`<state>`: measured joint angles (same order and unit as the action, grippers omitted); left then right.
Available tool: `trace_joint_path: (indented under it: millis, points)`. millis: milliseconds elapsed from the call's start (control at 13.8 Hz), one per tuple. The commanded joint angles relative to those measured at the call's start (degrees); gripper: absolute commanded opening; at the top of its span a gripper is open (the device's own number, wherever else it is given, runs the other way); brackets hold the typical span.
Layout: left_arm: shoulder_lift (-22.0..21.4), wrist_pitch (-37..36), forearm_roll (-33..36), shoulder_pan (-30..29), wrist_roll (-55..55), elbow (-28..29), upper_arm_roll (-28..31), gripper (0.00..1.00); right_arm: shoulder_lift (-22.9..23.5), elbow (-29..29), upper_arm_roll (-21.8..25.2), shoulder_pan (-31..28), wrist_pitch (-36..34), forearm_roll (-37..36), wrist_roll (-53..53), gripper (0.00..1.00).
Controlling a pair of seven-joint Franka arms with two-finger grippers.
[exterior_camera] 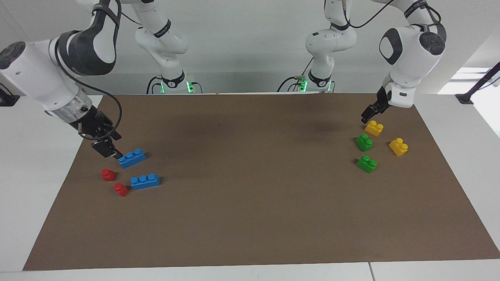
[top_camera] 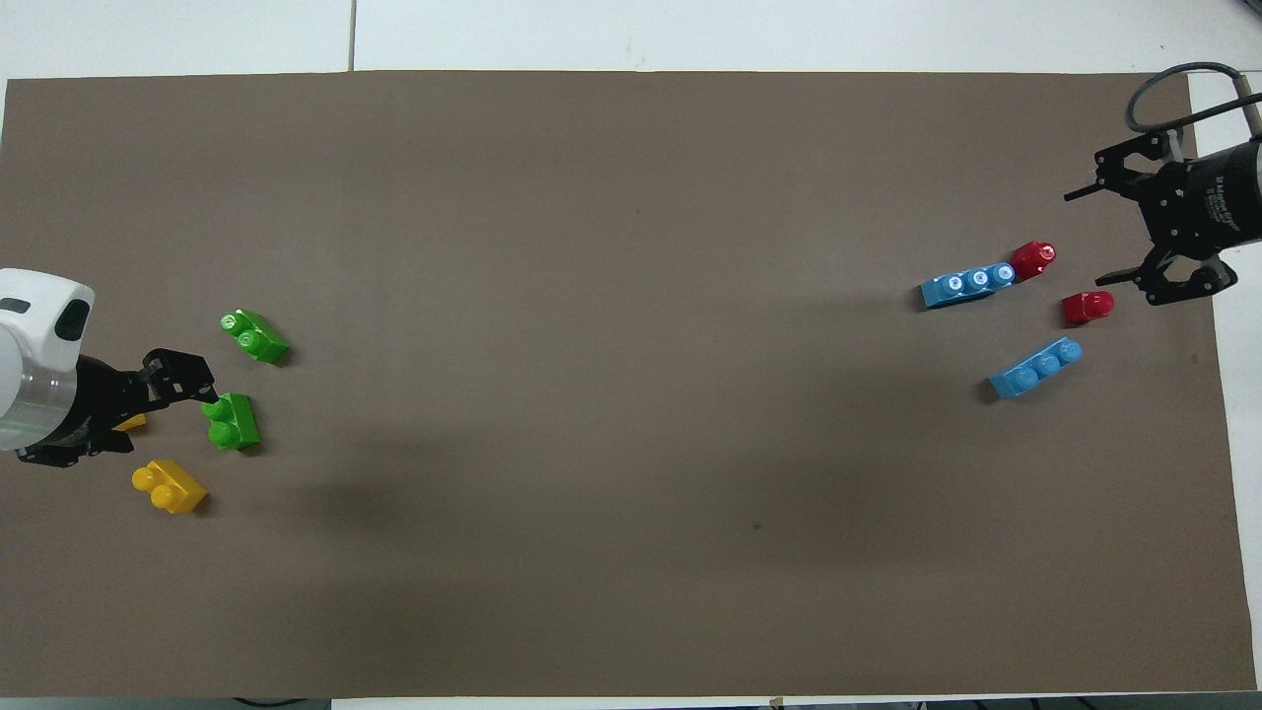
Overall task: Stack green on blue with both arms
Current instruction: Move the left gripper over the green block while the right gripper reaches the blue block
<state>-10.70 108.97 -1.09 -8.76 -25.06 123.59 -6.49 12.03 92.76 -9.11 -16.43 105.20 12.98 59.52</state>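
Two green bricks (exterior_camera: pixel 364 142) (exterior_camera: pixel 366 164) lie at the left arm's end of the mat, also in the overhead view (top_camera: pixel 232 422) (top_camera: pixel 254 336). Two blue bricks (exterior_camera: pixel 131 157) (exterior_camera: pixel 145 181) lie at the right arm's end (top_camera: pixel 1035 367) (top_camera: pixel 968 285). My left gripper (exterior_camera: pixel 366 114) (top_camera: pixel 187 380) hangs open above the green and yellow bricks, close to the green brick nearer to the robots and holding nothing. My right gripper (exterior_camera: pixel 111 150) (top_camera: pixel 1099 234) is high above the mat and open, with nothing in it. It is near the red bricks in the overhead view and touches nothing I can see.
Two yellow bricks (exterior_camera: pixel 374 128) (exterior_camera: pixel 398 146) sit beside the green ones; the left hand covers most of one in the overhead view. Two small red bricks (exterior_camera: pixel 108 174) (exterior_camera: pixel 121 189) lie next to the blue ones. A brown mat (exterior_camera: pixel 250 195) covers the white table.
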Motion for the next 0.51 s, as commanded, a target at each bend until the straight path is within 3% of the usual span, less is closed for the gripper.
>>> trace_joint_path:
  millis: [0, 436]
  points:
    - [-0.64, 3.70, -0.67, -0.47, -3.41, 2.88, -0.37, 1.00, 3.43, -2.23, -0.56, -0.98, 0.71, 1.43, 2.09, 0.93]
    - [5.33, 11.61, -0.67, 0.06, -16.78, 2.88, -0.37, 1.00, 6.77, 0.30, -0.56, -2.38, 1.06, 1.79, 2.09, 0.93]
